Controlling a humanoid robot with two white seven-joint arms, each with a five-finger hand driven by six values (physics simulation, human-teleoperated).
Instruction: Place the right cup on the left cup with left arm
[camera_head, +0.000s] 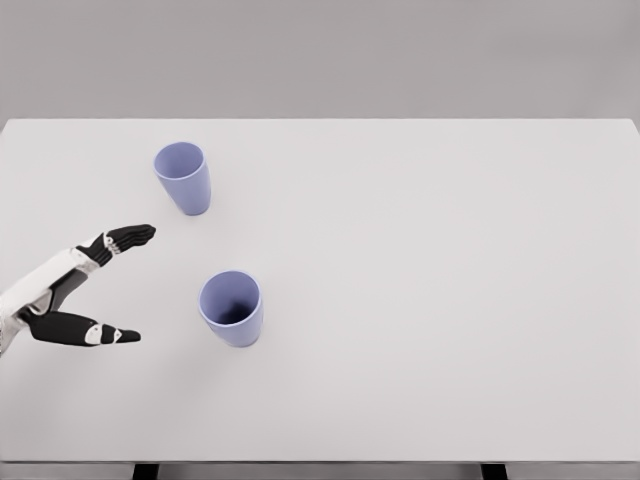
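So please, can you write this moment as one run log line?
left hand: open, holds nothing, left of right cup | right cup: upright on table | left cup: upright, apart | stacking: not yet done

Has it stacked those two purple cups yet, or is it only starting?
Only starting. Both cups stand apart on the table. The left hand is open beside the right cup, not touching it. Grasping, lifting and setting it on the left cup remain.
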